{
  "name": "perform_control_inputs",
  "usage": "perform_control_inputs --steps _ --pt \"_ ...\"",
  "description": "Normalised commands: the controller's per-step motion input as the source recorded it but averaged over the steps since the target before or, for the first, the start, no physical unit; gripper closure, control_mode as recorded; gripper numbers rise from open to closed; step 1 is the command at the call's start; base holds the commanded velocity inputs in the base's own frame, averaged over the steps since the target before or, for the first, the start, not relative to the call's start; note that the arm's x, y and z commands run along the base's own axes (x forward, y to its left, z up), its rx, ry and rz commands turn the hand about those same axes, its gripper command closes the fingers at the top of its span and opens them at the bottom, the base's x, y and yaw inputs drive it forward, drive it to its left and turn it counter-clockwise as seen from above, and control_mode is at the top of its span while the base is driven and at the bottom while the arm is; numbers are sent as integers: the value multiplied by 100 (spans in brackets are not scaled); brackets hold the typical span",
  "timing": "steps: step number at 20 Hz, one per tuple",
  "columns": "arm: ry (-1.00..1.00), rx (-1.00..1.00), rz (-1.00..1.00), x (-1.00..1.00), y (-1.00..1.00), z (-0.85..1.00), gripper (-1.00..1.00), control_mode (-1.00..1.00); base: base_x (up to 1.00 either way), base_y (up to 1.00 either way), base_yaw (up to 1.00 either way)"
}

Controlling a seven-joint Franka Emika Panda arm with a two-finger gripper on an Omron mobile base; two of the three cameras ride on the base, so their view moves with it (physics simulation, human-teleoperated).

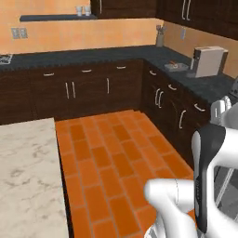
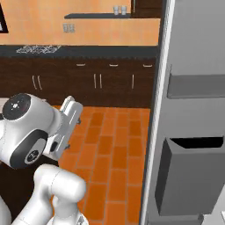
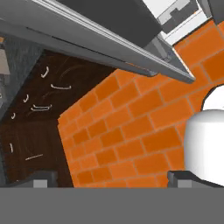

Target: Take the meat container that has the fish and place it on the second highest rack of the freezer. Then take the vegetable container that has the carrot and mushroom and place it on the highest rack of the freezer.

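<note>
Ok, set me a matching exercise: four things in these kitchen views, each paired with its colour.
Things:
1. floor tiles
2. island countertop
3. base cabinets
4. open fridge door

Colours:
a. dark brown
b. grey
c. orange
d. pale marble

Pairs: 1-c, 2-d, 3-a, 4-b

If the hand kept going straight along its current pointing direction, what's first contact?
Probably the orange brick floor: the hand is open and empty, and the hand view centres on bare tile, between the dark cabinets and the open grey door. Depth is unclear, but nothing else shows in that line.
</note>
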Motion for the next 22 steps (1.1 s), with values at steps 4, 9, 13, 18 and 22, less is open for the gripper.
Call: perform_control_inputs --steps 4,9,13,18,22 --pt "0 0 0 0 0 0 -100 100 65 3 39" --pt "0 0 0 0 0 0 -100 100 100 3 26" --pt "0 0 0 0 0 0 -100 100 100 -14 2" --pt "0 0 0 0 0 0 -100 100 100 -6 -11" --pt "0 0 0 0 0 0 -100 100 100 -6 -45"
